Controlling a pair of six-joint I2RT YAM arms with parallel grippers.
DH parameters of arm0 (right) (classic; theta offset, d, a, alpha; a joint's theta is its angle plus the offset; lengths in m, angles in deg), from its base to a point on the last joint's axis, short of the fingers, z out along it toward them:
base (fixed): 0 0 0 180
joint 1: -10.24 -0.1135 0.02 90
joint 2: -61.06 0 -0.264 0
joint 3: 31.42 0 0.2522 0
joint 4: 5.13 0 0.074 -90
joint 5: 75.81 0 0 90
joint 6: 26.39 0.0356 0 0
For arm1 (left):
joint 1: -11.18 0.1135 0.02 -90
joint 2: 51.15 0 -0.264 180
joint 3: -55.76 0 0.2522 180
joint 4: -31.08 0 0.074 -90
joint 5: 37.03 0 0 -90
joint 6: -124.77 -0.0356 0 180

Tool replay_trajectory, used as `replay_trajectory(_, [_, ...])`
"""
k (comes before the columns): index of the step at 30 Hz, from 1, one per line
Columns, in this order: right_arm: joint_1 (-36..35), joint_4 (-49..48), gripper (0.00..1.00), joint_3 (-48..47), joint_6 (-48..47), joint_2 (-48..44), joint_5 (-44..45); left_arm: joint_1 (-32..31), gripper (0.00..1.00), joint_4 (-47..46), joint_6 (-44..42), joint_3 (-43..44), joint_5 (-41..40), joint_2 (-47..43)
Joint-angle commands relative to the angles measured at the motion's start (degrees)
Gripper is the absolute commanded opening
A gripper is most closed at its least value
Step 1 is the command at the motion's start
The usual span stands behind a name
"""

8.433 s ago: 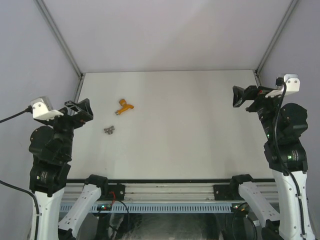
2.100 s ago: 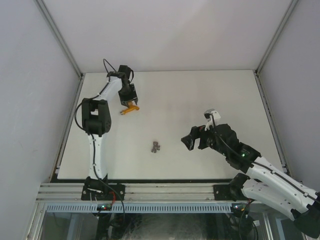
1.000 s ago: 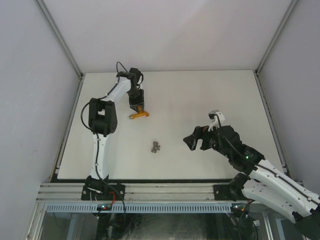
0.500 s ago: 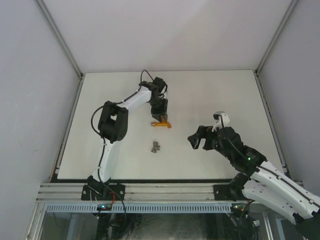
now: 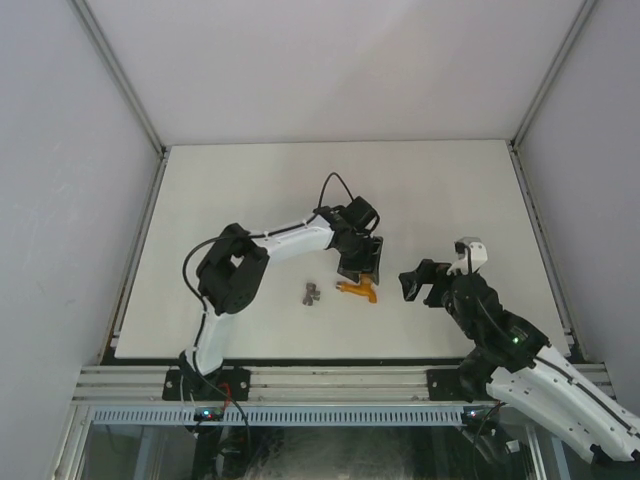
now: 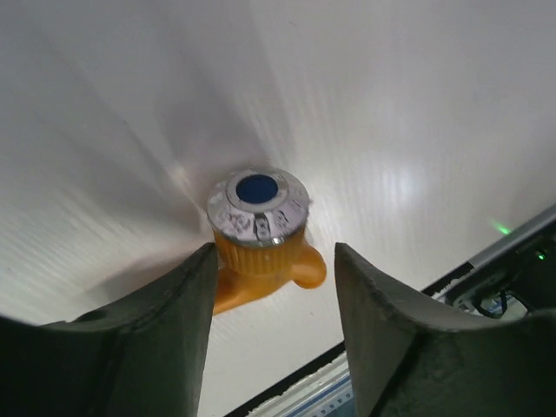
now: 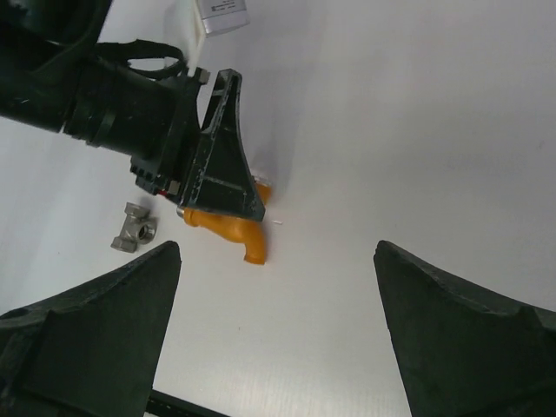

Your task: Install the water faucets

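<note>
Left wrist: orange tap (image 6: 258,234) between left fingers (image 6: 148,347)

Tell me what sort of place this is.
Probably a robotics lab test cell: two robot arms bolted to a metal rail at the edge of a white table, plain grey walls closing it in, with an orange tap and a small grey fitting laid out.

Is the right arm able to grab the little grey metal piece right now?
Probably not straight away. The right pincer is open, but the orange tap and the left pincer over it sit between it and the grey metal piece. It would likely have to go around them.
</note>
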Motion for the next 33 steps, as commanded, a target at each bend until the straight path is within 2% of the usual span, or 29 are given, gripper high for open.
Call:
replay_trajectory(1, [-0.3,-3.1,0.92,2.3,-3.0,-5.8,0.8,0.6,0.64,-8.4,2.5,-3.7,-3.0,-11.1])
replay_trajectory(3, [-0.3,-4.8,0.92,3.6,-4.9,-8.7,-0.8,0.6,0.70,-10.5,1.8,-5.6,-4.7,-15.0])
replay_trajectory(7, [-0.3,-9.7,0.92,6.2,-8.6,-12.1,-6.0,0.6,0.75,-14.1,1.0,-12.2,-11.0,-23.6])
replay_trajectory(12, [-0.4,-16.7,0.91,9.1,-13.3,-8.9,-14.7,1.0,0.82,-19.4,1.5,-27.1,-23.7,-38.5])
replay_trajectory(17, [-1.1,-24.5,0.90,8.9,-18.3,3.5,-22.7,2.8,0.88,-22.0,1.7,-41.2,-29.8,-53.2])
replay_trajectory(20, [-3.1,-29.1,0.87,7.5,-22.8,12.6,-25.3,3.7,0.99,-22.4,2.1,-48.8,-33.5,-62.9])
replay_trajectory(27, [-12.4,-37.8,0.87,2.2,-37.4,33.0,-21.1,8.5,1.00,-20.1,4.9,-61.5,-37.2,-83.2])
replay_trajectory(33, [-13.4,-44.7,0.86,-0.8,-40.9,42.7,-25.2,9.1,1.00,-15.8,6.0,-65.8,-39.8,-91.3])
